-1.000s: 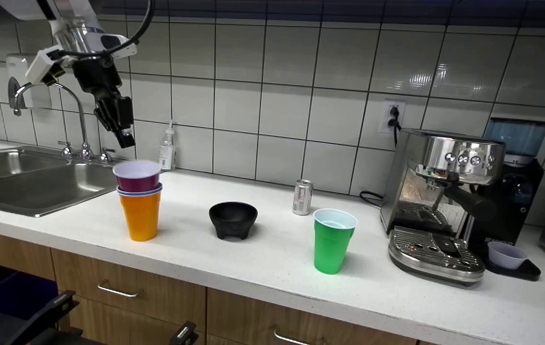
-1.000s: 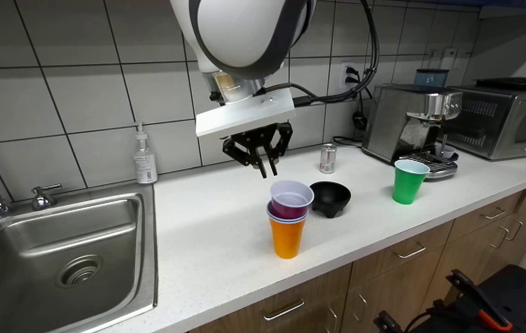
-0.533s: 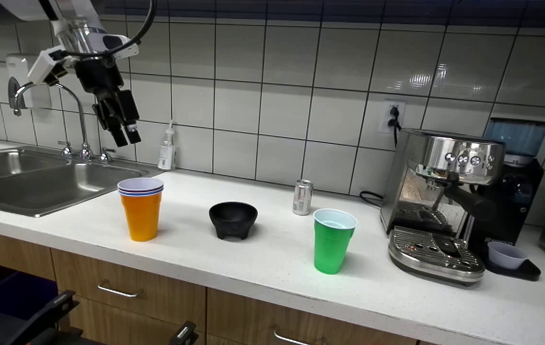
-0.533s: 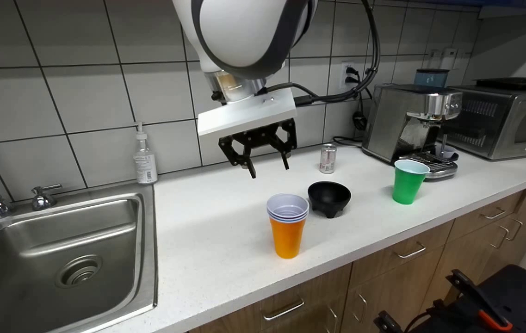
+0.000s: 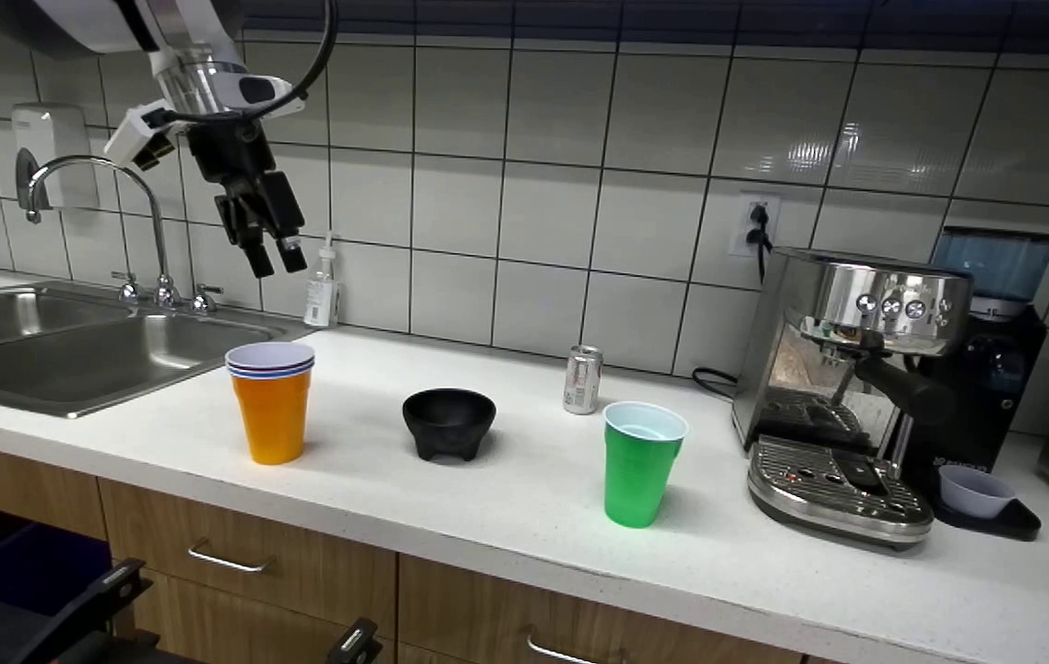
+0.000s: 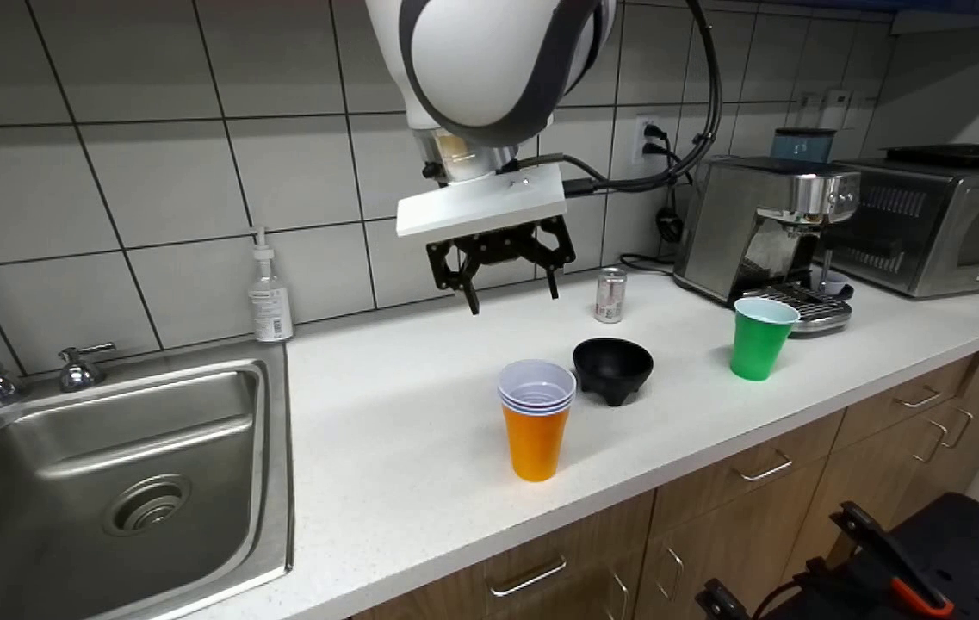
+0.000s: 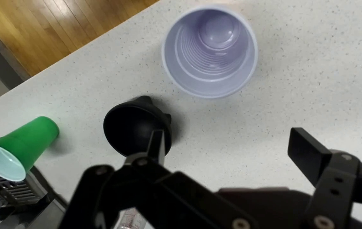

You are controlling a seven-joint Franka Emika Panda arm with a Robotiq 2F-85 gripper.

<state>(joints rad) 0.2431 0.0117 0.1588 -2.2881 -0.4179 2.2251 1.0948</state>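
Observation:
My gripper [image 6: 514, 302] hangs in the air above the counter, its fingers wide apart and nothing between them. In an exterior view, the orange cup stack [image 5: 272, 420] stands upright below and in front of it; several pale rims sit closely nested at the top. Looking down in the wrist view, I see the stack's pale lavender inside [image 7: 212, 66], away from the fingers. A black footed bowl [image 7: 133, 124] lies partly behind one finger in that view, well below it. The green cup [image 6: 760, 340] stands upright farther along the counter.
A silver can [image 5: 582, 380] stands near the tiled wall. The espresso machine [image 5: 847, 397] and a microwave [image 6: 954, 224] are farther along. At the opposite end are the sink [image 6: 145, 482], the faucet [image 5: 150, 221] and a soap bottle [image 6: 269, 297]. Drawers line the counter's front.
The fingers have spread apart. The maroon cup that stuck up from the orange one has dropped down into it. Afterwards the arm has shifted right and slightly up in both exterior views.

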